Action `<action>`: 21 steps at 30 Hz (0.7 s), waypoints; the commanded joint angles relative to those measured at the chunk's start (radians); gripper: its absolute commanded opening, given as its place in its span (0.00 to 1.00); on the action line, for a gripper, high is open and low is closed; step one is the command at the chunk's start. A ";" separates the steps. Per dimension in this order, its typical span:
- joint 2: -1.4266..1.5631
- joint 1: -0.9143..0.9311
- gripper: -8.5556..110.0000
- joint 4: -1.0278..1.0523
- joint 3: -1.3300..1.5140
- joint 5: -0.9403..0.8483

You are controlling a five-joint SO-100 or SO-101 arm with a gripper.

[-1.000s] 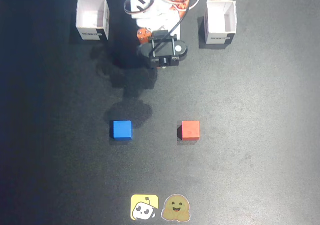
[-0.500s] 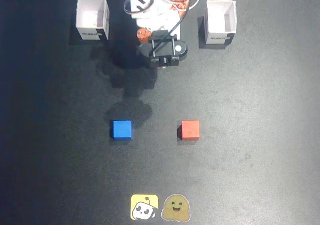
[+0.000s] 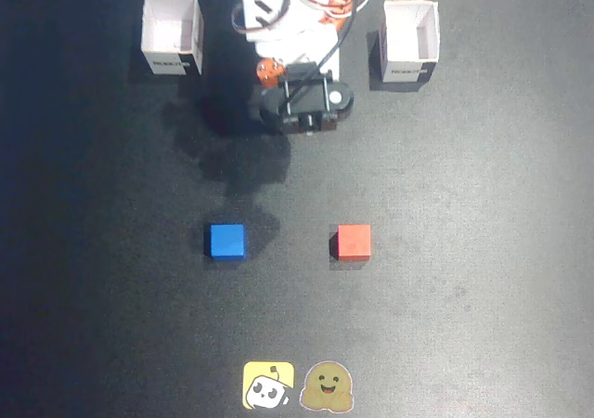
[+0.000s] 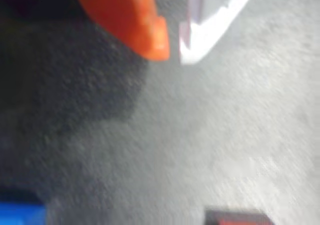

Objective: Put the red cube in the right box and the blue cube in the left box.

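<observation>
Arm pulled back | end effector blurred, seemingly empty

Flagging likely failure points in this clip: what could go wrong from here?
Both cubes lie loose and far from the gripper; a blurred wrist view may hamper aiming. The blue cube and red cube sit side by side, so the wrong one could be picked first or dropped in the wrong white box.
</observation>
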 commanded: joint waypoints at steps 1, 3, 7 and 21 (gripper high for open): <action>-0.041 -0.031 0.07 -0.048 -0.066 0.040; -0.087 -0.046 0.07 -0.075 -0.083 0.064; -0.170 -0.080 0.08 -0.132 -0.115 0.112; -0.522 -0.155 0.18 -0.273 -0.301 0.196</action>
